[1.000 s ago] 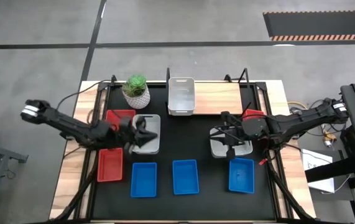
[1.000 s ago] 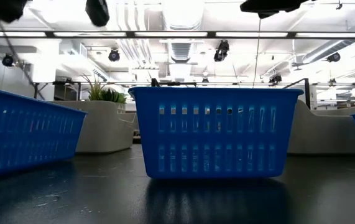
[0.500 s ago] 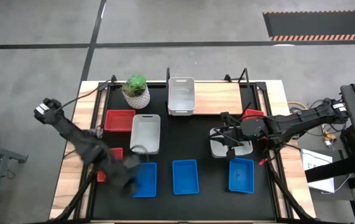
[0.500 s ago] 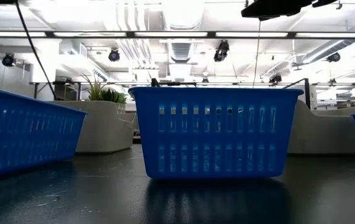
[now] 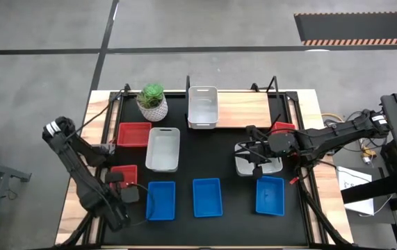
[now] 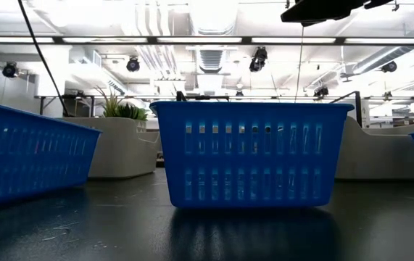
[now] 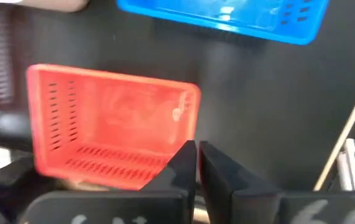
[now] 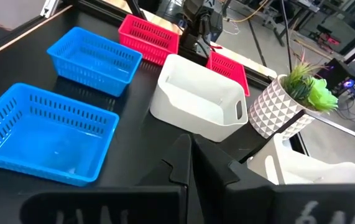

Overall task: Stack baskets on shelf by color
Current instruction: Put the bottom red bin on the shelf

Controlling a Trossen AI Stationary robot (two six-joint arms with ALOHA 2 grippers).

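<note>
Left gripper point(image 7: 196, 163) has its fingers pinched together, empty, hovering just short of the red basket point(image 7: 112, 127). Coming down like that, it'd probably shove the rim rather than grab it. Right gripper point(image 8: 189, 163) looks closed too, white basket point(image 8: 199, 99) just ahead.

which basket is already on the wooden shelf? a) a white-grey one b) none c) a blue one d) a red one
a: in the high view a white-grey basket sits on the shelf at its left end, while the three blue ones stand in a row on the black tabletop and none of the red ones visibly rests on the board.
</note>
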